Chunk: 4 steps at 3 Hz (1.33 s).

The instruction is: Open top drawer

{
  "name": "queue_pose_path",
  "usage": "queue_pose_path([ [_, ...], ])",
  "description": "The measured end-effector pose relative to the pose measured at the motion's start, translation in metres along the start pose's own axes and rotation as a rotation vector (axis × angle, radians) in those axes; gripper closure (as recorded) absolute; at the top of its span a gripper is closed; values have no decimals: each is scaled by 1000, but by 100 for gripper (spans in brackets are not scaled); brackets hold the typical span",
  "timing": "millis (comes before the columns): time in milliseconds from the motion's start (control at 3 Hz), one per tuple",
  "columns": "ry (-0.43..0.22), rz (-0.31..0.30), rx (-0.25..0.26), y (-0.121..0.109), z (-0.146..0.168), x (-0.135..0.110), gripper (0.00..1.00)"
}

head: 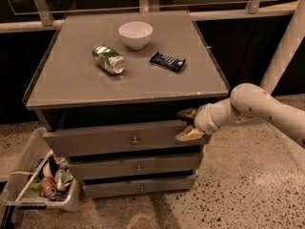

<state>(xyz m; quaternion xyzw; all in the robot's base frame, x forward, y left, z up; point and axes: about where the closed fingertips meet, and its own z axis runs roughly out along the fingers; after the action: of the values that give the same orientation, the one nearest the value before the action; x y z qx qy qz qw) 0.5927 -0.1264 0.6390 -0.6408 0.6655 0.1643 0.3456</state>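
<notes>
The top drawer [105,138] is the widest grey front of three, with a small round knob [135,140] at its centre. It stands a little way out, with a dark gap above it. My gripper [188,124] is at the drawer front's upper right corner, coming in from the right on a white arm [257,109]. One finger [187,112] is behind the panel's top edge and the other finger [189,135] lies on its face, so the gripper straddles the panel.
Two narrower drawers [138,167] sit below. On the cabinet top are a white bowl [136,34], a lying green can [108,59] and a dark snack bar [167,61]. A white bin [47,205] of rubbish stands on the floor at the left. A slanted post [286,42] stands at the right.
</notes>
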Motion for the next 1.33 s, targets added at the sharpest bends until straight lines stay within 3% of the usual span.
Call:
queue_pose_path([
  [667,-2,-26,1,1,-12,-10,94],
  [1333,-13,-30,19,25,-30,-10,100],
])
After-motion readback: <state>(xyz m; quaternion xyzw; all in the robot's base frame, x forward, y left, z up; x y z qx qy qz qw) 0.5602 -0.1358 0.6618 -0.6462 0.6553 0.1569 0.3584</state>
